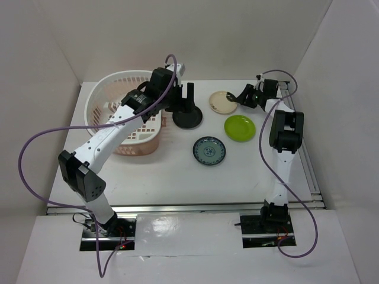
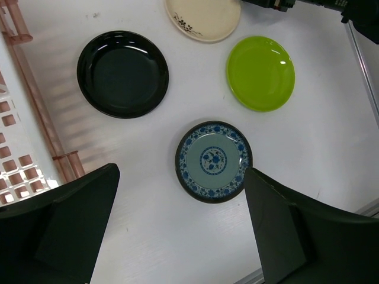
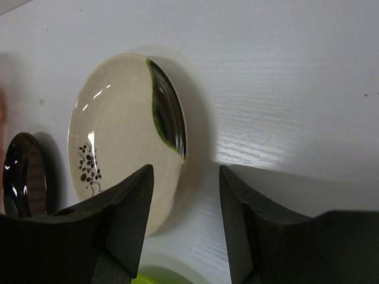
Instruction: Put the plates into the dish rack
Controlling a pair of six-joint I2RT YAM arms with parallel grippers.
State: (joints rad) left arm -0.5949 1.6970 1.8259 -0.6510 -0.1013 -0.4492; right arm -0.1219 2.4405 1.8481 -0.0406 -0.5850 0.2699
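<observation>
Four plates lie on the white table right of the dish rack: black, cream with a dark patch, lime green and blue-white patterned. My left gripper hangs open above the table beside the rack. In its wrist view the blue-white plate lies beyond the fingertips and the black plate further off. My right gripper is open and straddles the near rim of the cream plate. One finger is over the plate, the other over the table.
The rack's white lattice wall and pink base tray sit close on the left of the left gripper. The green plate lies right of the cream plate. White walls enclose the table. A metal rail runs along the right edge.
</observation>
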